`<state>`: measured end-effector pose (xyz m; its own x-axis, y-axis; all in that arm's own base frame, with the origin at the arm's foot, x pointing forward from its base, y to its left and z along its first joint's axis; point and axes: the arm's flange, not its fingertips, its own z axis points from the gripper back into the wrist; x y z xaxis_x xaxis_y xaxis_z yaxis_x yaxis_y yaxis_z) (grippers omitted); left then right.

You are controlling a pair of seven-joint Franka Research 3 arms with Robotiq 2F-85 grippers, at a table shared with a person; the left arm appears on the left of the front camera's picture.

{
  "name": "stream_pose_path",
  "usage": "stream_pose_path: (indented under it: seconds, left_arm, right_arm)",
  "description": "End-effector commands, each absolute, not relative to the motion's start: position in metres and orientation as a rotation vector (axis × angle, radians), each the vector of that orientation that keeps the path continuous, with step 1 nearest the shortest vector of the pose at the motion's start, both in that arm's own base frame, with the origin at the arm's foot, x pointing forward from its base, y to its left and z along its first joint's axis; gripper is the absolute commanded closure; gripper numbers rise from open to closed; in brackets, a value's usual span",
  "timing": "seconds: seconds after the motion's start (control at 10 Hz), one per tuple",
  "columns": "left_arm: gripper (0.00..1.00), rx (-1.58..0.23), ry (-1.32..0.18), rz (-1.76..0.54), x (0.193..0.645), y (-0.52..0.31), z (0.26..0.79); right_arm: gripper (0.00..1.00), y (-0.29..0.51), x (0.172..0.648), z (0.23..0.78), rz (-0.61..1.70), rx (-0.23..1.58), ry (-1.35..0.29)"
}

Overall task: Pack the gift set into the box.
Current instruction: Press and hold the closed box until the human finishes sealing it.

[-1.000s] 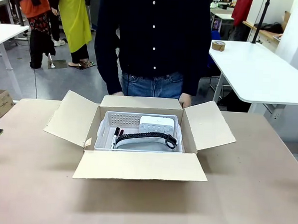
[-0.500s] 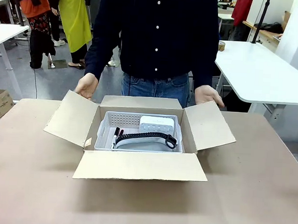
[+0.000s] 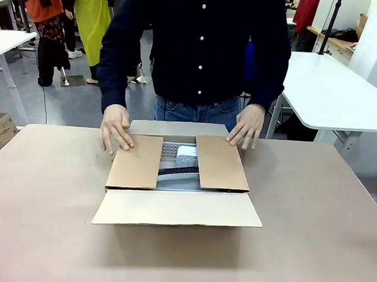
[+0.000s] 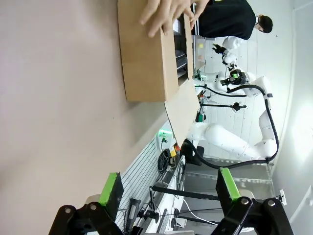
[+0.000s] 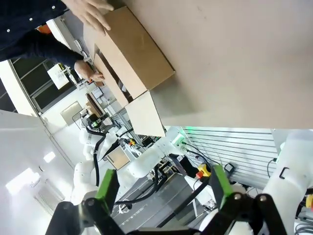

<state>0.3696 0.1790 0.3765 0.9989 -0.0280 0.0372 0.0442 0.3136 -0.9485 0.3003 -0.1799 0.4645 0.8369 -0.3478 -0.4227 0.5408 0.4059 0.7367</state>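
1. Brown corrugated cardboard, the box [image 3: 172, 203] sits at the middle of the table [image 3: 39, 209], just in front of the person.
2. Its 2 side flaps [image 3: 135, 162] lie folded flat over the opening, with a gap between them.
3. The near flap [image 3: 178, 208] lies open toward the robot, and the far flap [image 3: 176, 128] is also unfolded.
4. Through the gap show a white perforated basket [image 3: 169, 151], a white block [image 3: 186, 155] and a black strap [image 3: 177, 172].
5. One of the person's hands [image 3: 116, 128] rests on the side flap at the robot's left; the other hand [image 3: 246, 126] touches the far edge of the opposite flap.
6. In its wrist view the left gripper [image 4: 168, 188] has its fingers spread wide with nothing between them, well apart from the box [image 4: 146, 54].
7. The right gripper [image 5: 164, 188] is likewise spread and empty, with the box [image 5: 137, 49] far off.
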Motion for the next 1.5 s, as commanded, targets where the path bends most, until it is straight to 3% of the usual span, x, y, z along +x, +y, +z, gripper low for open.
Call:
stream_pose_path:
  seconds: [0.0, 1.4]
  left_arm:
    - [0.00, -1.250, -0.017, -0.036, 0.3672, 0.1775, 0.3779]
    - [0.00, -1.250, -0.017, -0.036, 0.3672, 0.1775, 0.3779]
  right_arm:
    - [0.00, -0.1808, 0.2980, 0.4632, -0.538, 1.003, 0.206]
    - [0.00, -0.1808, 0.2980, 0.4632, -0.538, 1.003, 0.206]
